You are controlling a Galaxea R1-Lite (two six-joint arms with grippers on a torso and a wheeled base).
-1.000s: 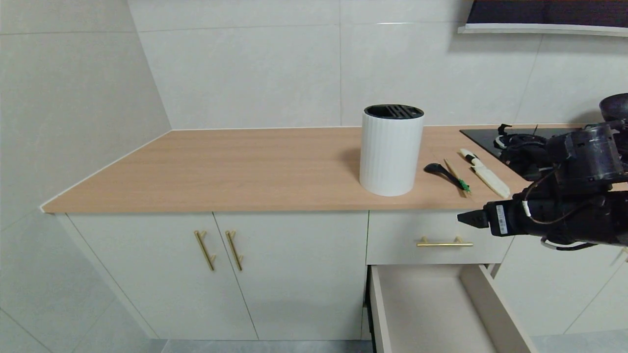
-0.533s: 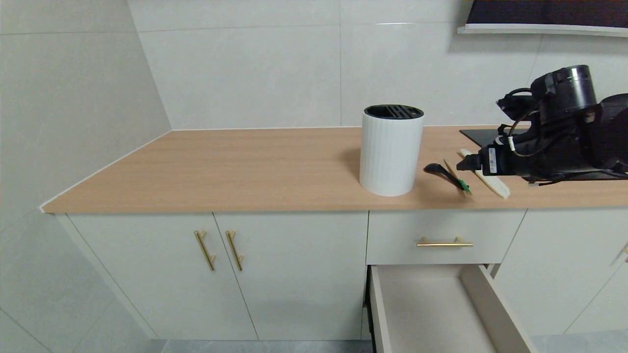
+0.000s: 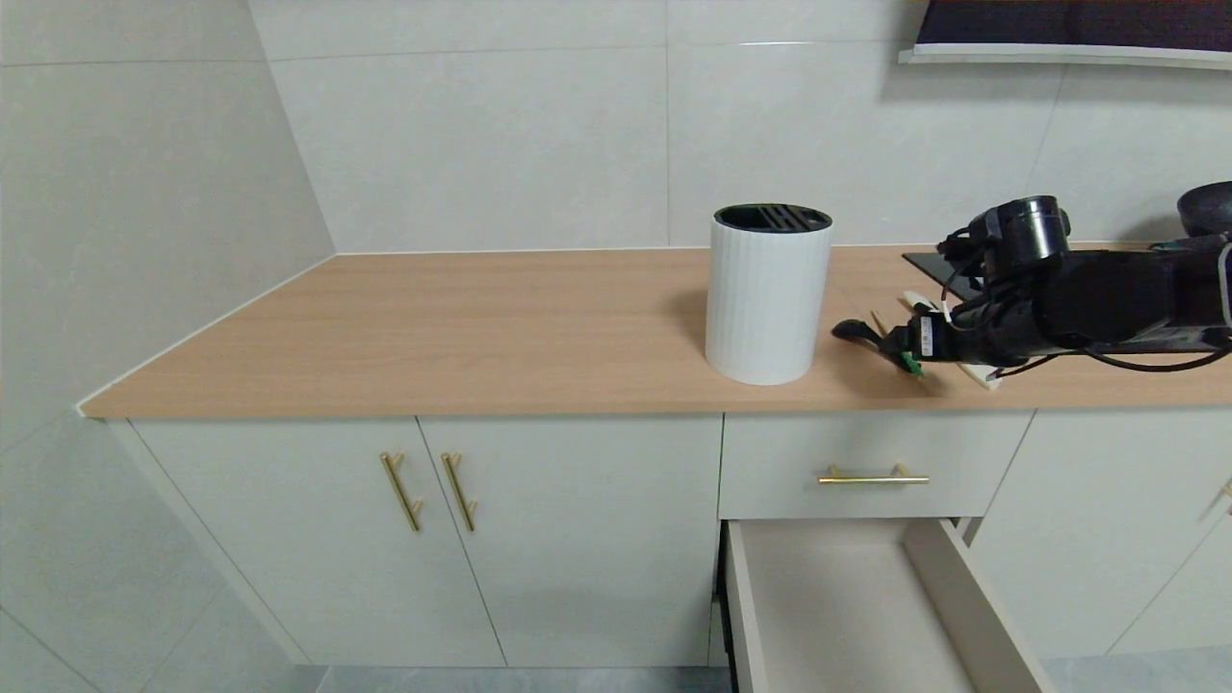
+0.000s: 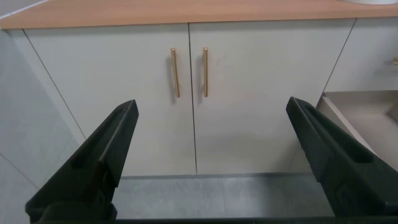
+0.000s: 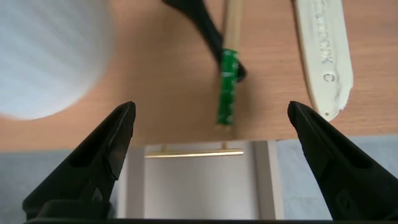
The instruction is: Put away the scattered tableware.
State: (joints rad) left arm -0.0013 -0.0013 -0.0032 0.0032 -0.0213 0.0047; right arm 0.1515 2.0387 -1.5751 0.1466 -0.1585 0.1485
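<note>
over the counter edge, the right gripper hovers, fingers spread, above a green-tipped chopstick and black spoon; the left gripper, also spread, faces cabinet doors.

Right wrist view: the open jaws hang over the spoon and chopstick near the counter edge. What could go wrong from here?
1. The black spoon and the green-tipped chopstick lie crossed under the right gripper, whose jaws are wide open. Closing might catch both at once or slip off these thin, flat pieces.
2. The chopstick and the white knife end close to the front edge of the counter. A nudge could push them off.
</note>
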